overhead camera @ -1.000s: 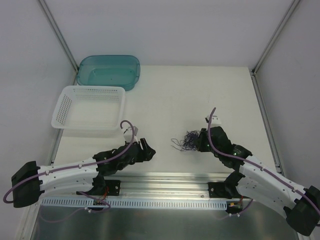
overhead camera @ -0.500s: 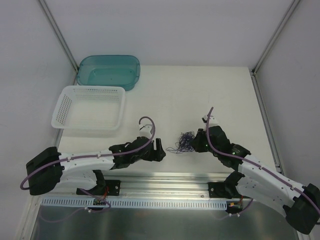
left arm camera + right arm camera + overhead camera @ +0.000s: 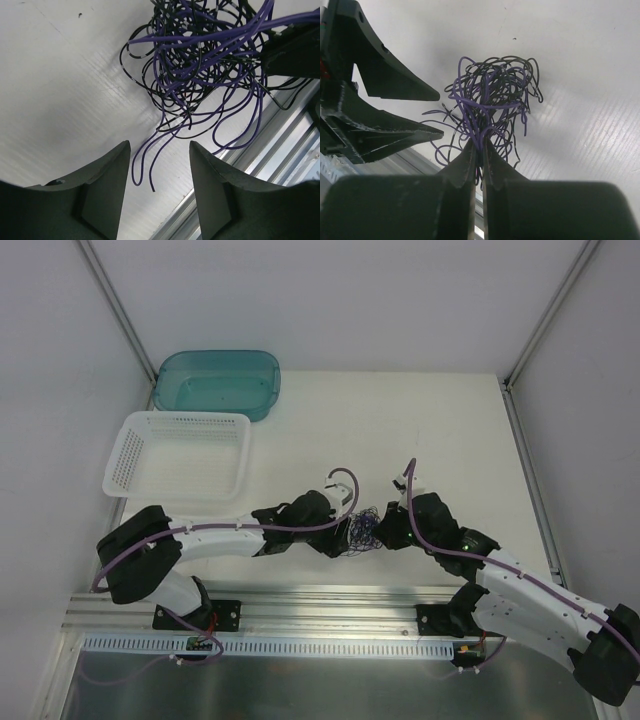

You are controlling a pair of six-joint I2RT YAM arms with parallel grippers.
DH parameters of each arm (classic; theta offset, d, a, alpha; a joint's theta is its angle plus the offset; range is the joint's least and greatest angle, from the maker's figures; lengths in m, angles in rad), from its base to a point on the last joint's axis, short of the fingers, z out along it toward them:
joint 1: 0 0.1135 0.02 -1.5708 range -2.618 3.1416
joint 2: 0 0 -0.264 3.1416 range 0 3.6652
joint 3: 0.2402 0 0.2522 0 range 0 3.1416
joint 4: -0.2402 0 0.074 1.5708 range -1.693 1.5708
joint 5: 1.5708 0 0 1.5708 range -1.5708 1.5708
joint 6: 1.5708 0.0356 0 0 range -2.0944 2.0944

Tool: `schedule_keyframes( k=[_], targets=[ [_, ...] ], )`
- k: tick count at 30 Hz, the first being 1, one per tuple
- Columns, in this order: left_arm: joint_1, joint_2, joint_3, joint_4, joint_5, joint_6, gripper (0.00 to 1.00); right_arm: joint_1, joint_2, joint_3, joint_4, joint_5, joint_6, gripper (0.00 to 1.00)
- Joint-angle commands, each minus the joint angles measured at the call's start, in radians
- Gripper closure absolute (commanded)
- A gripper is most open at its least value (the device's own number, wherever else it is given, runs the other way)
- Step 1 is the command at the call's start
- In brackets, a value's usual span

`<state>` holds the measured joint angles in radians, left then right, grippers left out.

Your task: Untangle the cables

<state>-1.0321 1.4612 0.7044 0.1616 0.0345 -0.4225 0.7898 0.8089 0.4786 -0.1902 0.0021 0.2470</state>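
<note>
**Handling.** The cables (image 3: 490,100) are judged to be very light, limp and slightly springy. A pull on one strand is likely to drag the whole bundle rather than free that strand. Their thin, smooth insulation is expected to slip from a loose pinch. A sharp pull is to be avoided, since it would probably tighten the knots. The best hold is judged to be a free end or an outer loop at the rim of the bundle, not the dense core. Several loose ends hang out on the side facing the left gripper (image 3: 159,150).

**Appearance.** The bundle is made up of many hair-thin wires, some purple and some black. They are curled and looped over one another into a loose ball. Individual strands cannot be traced through the middle.

**Position.** The bundle is located near the front of the table (image 3: 400,420), just beyond the metal rail (image 3: 330,605), between the two grippers. Whether it rests on the surface or is lifted slightly cannot be told.

**Jaws.** The right gripper (image 3: 479,146) is closed on a gathered bunch of strands at one side of the bundle. The jaws of the left gripper stand apart just beside the bundle, and nothing is clamped between them. Loose ends lie in line with the gap.
</note>
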Motion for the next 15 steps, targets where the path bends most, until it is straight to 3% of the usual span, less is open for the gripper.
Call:
schedule_keyframes(
  k=[1,7,15],
  targets=[
    [0.007,0.016,0.015,0.023,0.108,0.088,0.50,0.005,-0.020,0.048,0.037,-0.016,-0.031,0.99],
    [0.024,0.050,0.001,0.019,0.146,0.091,0.54,0.005,-0.024,0.043,0.040,-0.022,-0.029,0.99],
    [0.026,0.094,0.029,-0.007,0.110,0.074,0.72,0.005,-0.025,0.041,0.047,-0.021,-0.028,0.99]
  ],
)
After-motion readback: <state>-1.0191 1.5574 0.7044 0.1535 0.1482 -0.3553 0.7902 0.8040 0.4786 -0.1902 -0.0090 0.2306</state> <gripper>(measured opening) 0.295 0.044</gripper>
